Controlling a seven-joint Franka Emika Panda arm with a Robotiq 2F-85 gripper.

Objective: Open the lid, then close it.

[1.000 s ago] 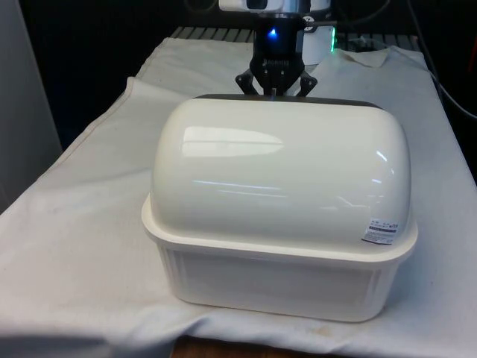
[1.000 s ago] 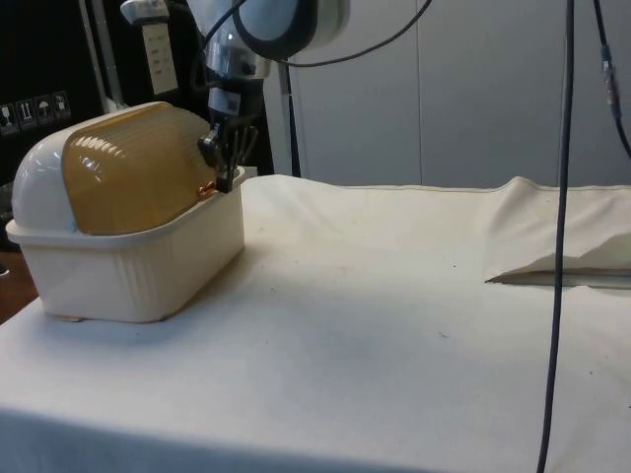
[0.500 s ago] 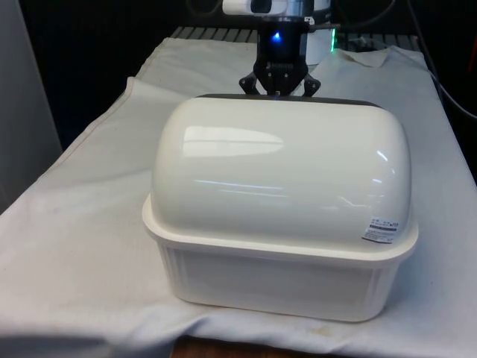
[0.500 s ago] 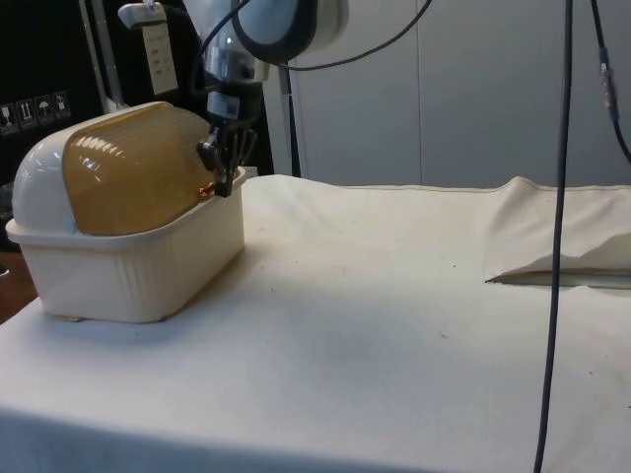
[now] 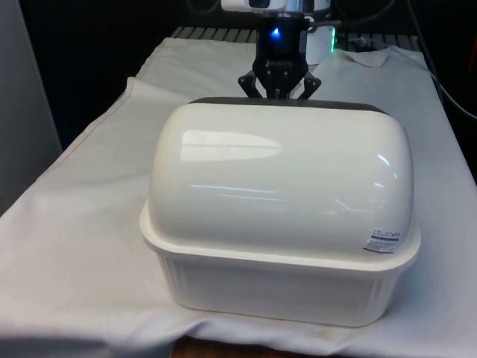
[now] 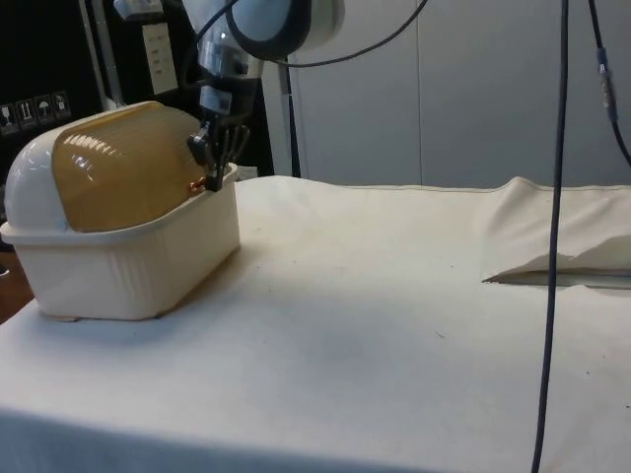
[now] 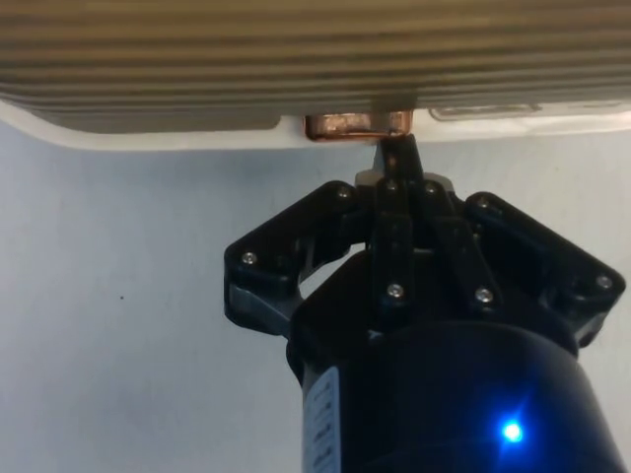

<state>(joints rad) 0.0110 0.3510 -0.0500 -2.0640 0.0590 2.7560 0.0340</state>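
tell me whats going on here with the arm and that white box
A white robot arm is working at a cream bread box standing on a cloth-covered table. Its black gripper is at the side of the box facing away from the front camera, with its closed fingertips at the small copper handle on the lower edge of the ribbed amber roll lid. The lid looks closed or very nearly closed, down by the box rim.

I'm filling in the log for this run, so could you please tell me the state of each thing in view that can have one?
Bread box: upright on the table.
Lid: rolled down, closed or nearly so.
Copper handle: at the lid's lower edge, the claw's tips against it.
Claw: shut, tips at the handle.
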